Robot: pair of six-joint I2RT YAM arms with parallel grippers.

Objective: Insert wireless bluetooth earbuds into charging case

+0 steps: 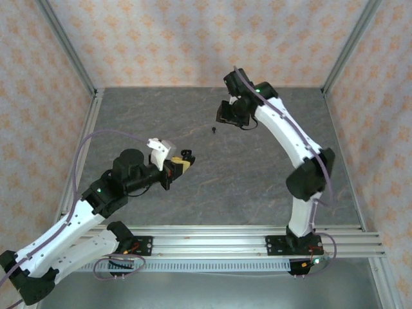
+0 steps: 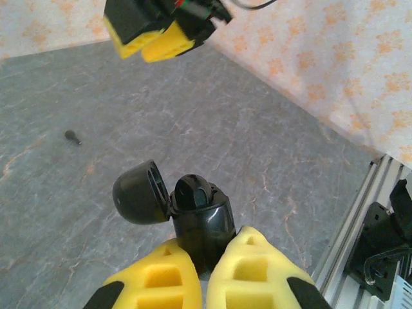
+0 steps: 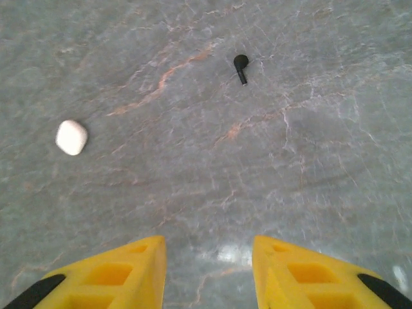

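Sighting at left: recorded black charging case (image 2: 203, 215), lid open, pinched in left gripper (image 2: 209, 248). Found black earbud (image 3: 241, 67) lying loose on grey table (image 3: 322, 161), apart from case. Logged right gripper (image 3: 207, 248) near it, jaws spread, holding nothing.

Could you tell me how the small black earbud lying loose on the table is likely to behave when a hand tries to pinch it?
The black earbud is tiny beside the right hand, so probably very light and easily nudged away. Its rounded head and thin stem may let it pivot or roll. The table looks smooth, so it could slide.
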